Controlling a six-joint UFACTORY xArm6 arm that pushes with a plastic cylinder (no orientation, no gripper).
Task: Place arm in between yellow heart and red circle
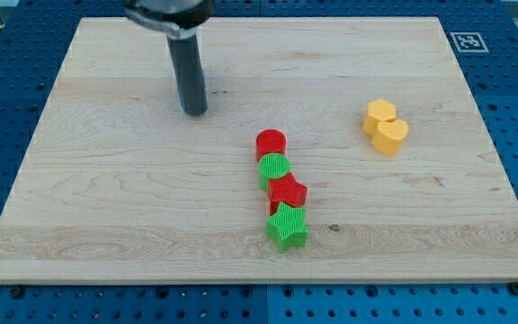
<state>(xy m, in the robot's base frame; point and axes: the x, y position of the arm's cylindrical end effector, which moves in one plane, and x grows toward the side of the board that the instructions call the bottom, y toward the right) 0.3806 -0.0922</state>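
A: Where do the yellow heart and the red circle sit?

B: The yellow heart is at the view's right, on the pale wooden board. Touching it, toward the view's top left, is a yellow hexagon-like block. The red circle is near the board's middle, well apart from the heart, with bare wood between them.

A: And my tip?

B: My tip rests on the board toward the view's top left, well apart from the red circle and farther yet from the heart. It is not between the two.

A: Any claw, released or clenched?

B: None shows; the arm ends in a plain dark rod, so there is nothing to release or clench.

A: Any writing?

B: No words that can be read. A small black-and-white square marker sits at the board's top right corner.

A: Shapes and textures?

B: The blocks have ribbed tops. The red circle heads a touching column running toward the view's bottom: green circle, red star, green star.

A: Around the board?

B: A blue perforated table on all sides. Nothing stands between the heart and the red circle.
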